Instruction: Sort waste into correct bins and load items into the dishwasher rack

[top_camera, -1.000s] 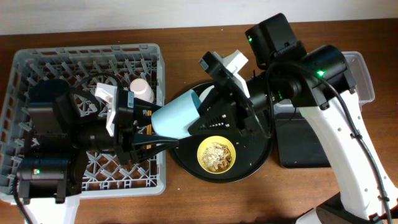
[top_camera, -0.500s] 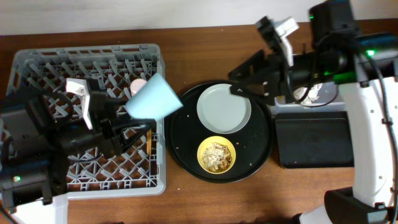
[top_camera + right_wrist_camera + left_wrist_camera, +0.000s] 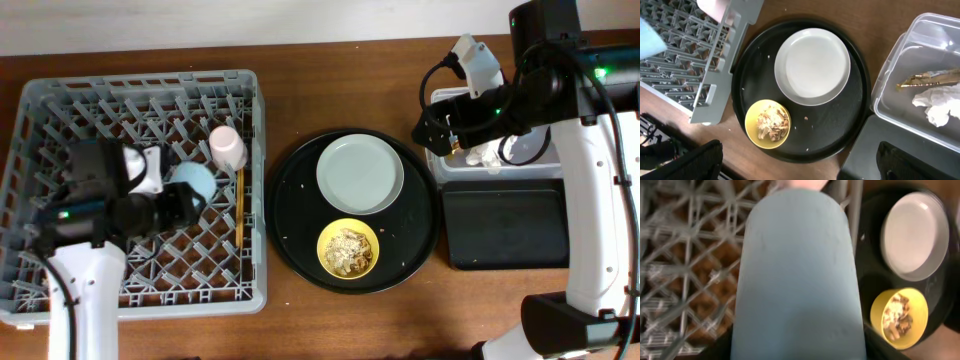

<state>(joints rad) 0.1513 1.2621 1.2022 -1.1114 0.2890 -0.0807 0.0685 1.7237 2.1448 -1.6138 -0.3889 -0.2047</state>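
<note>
Your left hand (image 3: 168, 206) clamped on the blue cup (image 3: 797, 275) over the dishwasher rack (image 3: 60, 95), pink cup (image 3: 226, 145) just beside, plate (image 3: 360, 175) and yellow bowl (image 3: 348, 248) on the round black tray (image 3: 295, 200), your right hand (image 3: 437, 128) spread apart by the clear tub (image 3: 890, 85)

1. The rack (image 3: 60, 95) is set at the table's left, with the round tray (image 3: 295, 250) just beside it in the middle.
2. On the round tray, the plate (image 3: 360, 175) is placed behind the bowl (image 3: 325, 248). Scraps (image 3: 349, 249) are held in the bowl.
3. At the right, the tub (image 3: 900, 55) is placed behind the shallow tray (image 3: 500, 225), and a napkin (image 3: 937, 107) and a wrapper (image 3: 930, 80) lie in the tub.
4. Within the rack's right part, a first cup (image 3: 228, 145) is found behind a second cup (image 3: 192, 182). The chopsticks (image 3: 239, 200) are laid along the right wall.
</note>
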